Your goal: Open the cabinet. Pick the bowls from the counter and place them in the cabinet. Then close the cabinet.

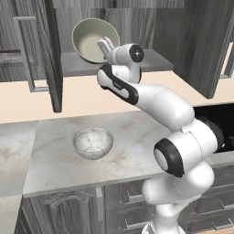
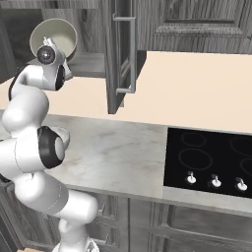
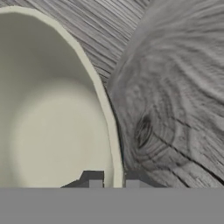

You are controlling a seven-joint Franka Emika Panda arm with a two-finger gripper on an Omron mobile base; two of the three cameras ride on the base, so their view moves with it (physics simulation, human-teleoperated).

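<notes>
Placement was under way: gripper (image 3: pixel 110 183) pinched the rim of the round cream-lined bowl (image 1: pixel 93 40), tipped on edge inside the open dark grey wood-grain cabinet (image 1: pixel 50 59); levelling before release seemed advisable.

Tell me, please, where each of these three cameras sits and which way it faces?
Left base view: behind-left of the arm, facing the open cabinet, glass bowl on the counter; arm at right.
Right base view: behind-right, facing counter and cooktop; arm at left.
Hand view: on the hand, pinching the cream bowl.
Both base views share the cream bowl.
</notes>
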